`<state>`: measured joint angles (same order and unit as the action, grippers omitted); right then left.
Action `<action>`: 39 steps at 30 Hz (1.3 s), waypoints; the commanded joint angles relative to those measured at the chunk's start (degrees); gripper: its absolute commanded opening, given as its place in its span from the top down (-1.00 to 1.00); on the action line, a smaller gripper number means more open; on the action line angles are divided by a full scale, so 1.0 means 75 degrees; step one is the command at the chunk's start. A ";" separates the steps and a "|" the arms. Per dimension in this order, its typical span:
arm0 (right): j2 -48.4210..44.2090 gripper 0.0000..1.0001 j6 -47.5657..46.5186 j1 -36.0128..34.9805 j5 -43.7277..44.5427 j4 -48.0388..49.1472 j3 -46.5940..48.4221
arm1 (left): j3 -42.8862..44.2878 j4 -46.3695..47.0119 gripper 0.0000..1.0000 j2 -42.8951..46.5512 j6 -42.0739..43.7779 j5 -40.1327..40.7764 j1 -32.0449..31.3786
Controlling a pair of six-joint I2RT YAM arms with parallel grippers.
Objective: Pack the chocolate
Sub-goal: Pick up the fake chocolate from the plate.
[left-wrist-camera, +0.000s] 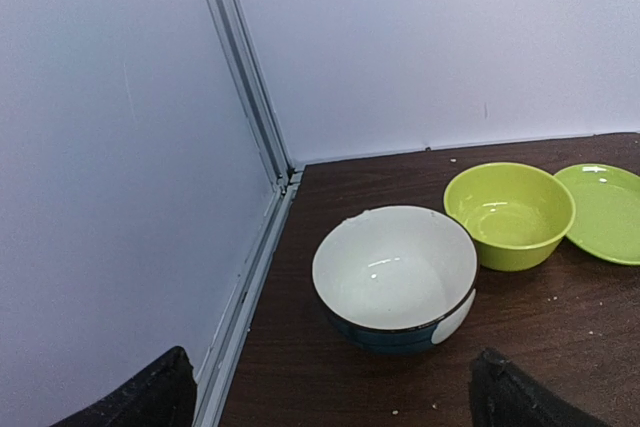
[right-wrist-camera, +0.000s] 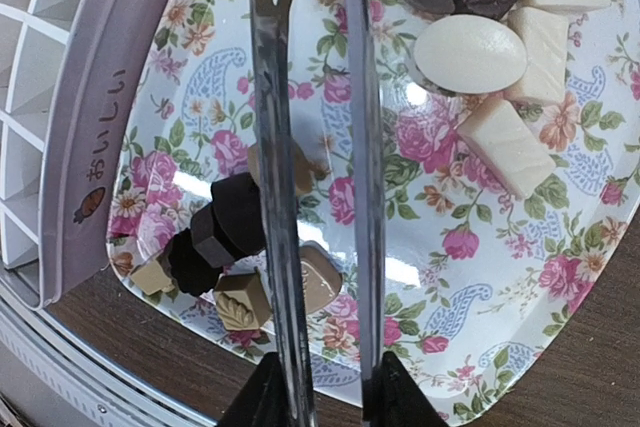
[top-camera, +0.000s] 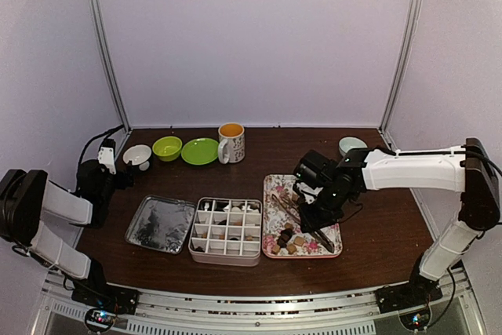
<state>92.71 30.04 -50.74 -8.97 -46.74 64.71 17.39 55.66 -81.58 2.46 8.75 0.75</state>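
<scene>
Chocolate (right-wrist-camera: 470, 52), assorted bite-sized pieces, lay in two loose clusters on the pink floral tray (right-wrist-camera: 560, 277) beside the white partitioned box (right-wrist-camera: 90, 107); the white oval piece ran its long axis across the right wrist view, and the cream bar (right-wrist-camera: 505, 142) below it slanted from upper left to lower right. Right claw (right-wrist-camera: 328, 397) was pinched partway closed on the metal tongs (right-wrist-camera: 275, 197), a tan piece seen between their tips; left claw (left-wrist-camera: 330, 402) stood spread wide and empty near a white bowl (left-wrist-camera: 395, 272). Handling judged best: tips lowered astride one piece's short axis, squeezed lightly, lifted straight.
</scene>
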 commanded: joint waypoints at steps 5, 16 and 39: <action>-0.0073 0.46 -0.0114 0.0062 0.0202 -0.0252 0.0331 | 0.0166 0.0405 -0.96 -0.0008 -0.0047 0.0016 0.0048; -0.0548 0.23 -0.0053 0.0059 0.0238 -0.0377 -0.0105 | 0.0166 0.0397 -0.96 -0.0009 -0.0047 0.0015 0.0043; -0.1121 0.48 -0.0062 0.0062 -0.0050 -0.0649 0.0070 | 0.0166 0.0400 -0.96 -0.0009 -0.0047 0.0016 0.0051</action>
<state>86.94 29.78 -50.63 -9.23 -50.63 62.74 17.39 55.66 -81.58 2.46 8.75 0.75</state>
